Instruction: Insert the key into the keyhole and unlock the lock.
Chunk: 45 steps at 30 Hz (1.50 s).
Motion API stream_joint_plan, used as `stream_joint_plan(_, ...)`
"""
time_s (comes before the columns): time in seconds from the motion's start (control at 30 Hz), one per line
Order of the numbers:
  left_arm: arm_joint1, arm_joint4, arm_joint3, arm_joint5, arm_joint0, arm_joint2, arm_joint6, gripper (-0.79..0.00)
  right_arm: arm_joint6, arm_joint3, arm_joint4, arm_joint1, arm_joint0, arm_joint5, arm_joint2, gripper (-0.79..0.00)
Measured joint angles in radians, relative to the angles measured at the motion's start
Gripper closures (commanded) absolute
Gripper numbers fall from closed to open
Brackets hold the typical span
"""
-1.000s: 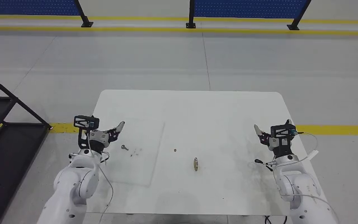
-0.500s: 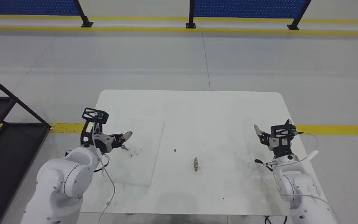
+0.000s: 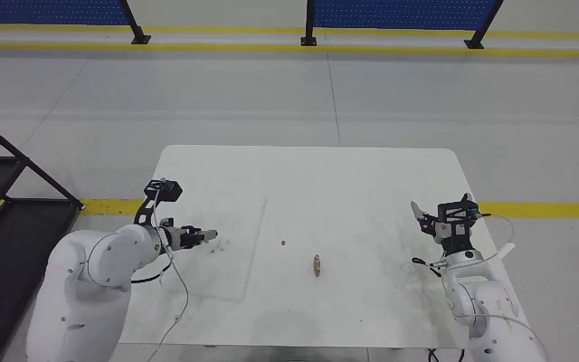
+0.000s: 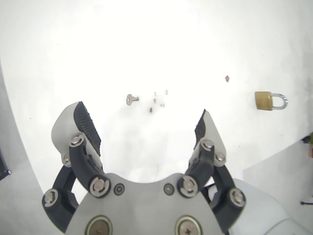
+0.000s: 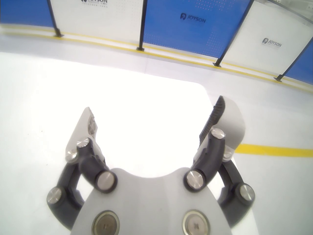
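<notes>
**One key, one padlock, both my grippers open**

My left gripper [image 4: 143, 113] hangs over the white table [image 3: 362, 181], its two fingers spread wide and holding nothing. The single silver key [image 4: 130, 99] lies flat just ahead of them, beside a few dark specks [image 4: 154, 100]. The one brass padlock [image 4: 264, 100] lies well apart from the key, shackle closed. My right gripper [image 5: 154, 108] is also wide open, near the table's far side edge.

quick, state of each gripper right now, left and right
Left gripper: open, holding nothing.
Right gripper: open, holding nothing.
</notes>
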Motion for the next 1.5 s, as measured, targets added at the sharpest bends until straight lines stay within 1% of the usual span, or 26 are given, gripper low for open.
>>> stream_joint_plan(0.17, 0.006, -0.059, 0.097, -0.017, -0.028, -0.009, -0.006, -0.785, 0.000, 0.000, 0.000, 0.000, 0.000, 0.000, 0.000, -0.785)
stream_joint_plan(0.3, 0.011, -0.063, 0.158, -0.070, -0.035, -0.001, 0.035, -0.785, 0.000, 0.000, 0.000, 0.000, 0.000, 0.000, 0.000, -0.785)
stream_joint_plan(0.57, 0.019, -0.089, 0.226, -0.129, -0.059, 0.023, 0.051, -0.779, 0.000, 0.000, 0.000, 0.000, 0.000, 0.000, 0.000, -0.785)
stream_joint_plan(0.63, 0.021, -0.099, 0.236, -0.130, -0.066, 0.029, 0.057, -0.662, 0.000, 0.000, 0.000, 0.000, 0.000, 0.000, 0.000, -0.785)
stream_joint_plan(0.7, 0.023, -0.104, 0.238, -0.133, -0.073, 0.037, 0.058, -0.606, 0.000, 0.000, 0.000, 0.000, 0.000, 0.000, 0.000, -0.785)
stream_joint_plan(0.77, 0.025, -0.106, 0.236, -0.137, -0.076, 0.043, 0.058, -0.570, 0.000, 0.000, 0.000, 0.000, 0.000, 0.000, 0.000, -0.785)
stream_joint_plan(0.8, 0.026, -0.106, 0.232, -0.139, -0.078, 0.046, 0.057, -0.576, 0.000, 0.000, 0.000, 0.000, 0.000, 0.000, 0.000, -0.785)
stream_joint_plan(0.93, 0.032, -0.107, 0.216, -0.137, -0.082, 0.047, 0.050, -0.539, 0.000, 0.000, 0.000, 0.000, 0.000, 0.000, 0.000, -0.785)
stream_joint_plan(0.97, 0.033, -0.107, 0.213, -0.138, -0.081, 0.047, 0.049, -0.496, 0.000, 0.000, 0.000, 0.000, 0.000, 0.000, 0.000, -0.785)
stream_joint_plan(1.0, 0.034, -0.106, 0.212, -0.139, -0.081, 0.048, 0.048, -0.493, 0.000, 0.000, 0.000, 0.000, 0.000, 0.000, 0.000, -0.785)
stream_joint_plan(1.03, 0.035, -0.105, 0.213, -0.141, -0.081, 0.051, 0.048, -0.456, 0.000, 0.000, 0.000, 0.000, 0.000, 0.000, 0.000, -0.785)
stream_joint_plan(1.07, 0.036, -0.104, 0.216, -0.142, -0.081, 0.054, 0.049, -0.388, 0.000, 0.000, 0.000, 0.000, 0.000, 0.000, 0.000, -0.785)
stream_joint_plan(1.1, 0.037, -0.103, 0.222, -0.142, -0.083, 0.057, 0.053, -0.363, 0.000, 0.000, 0.000, 0.000, 0.000, 0.000, 0.000, -0.785)
stream_joint_plan(1.5, 0.049, -0.091, 0.259, -0.147, -0.096, 0.086, 0.078, -0.243, 0.000, 0.000, 0.000, 0.000, 0.000, 0.000, 0.000, -0.785)
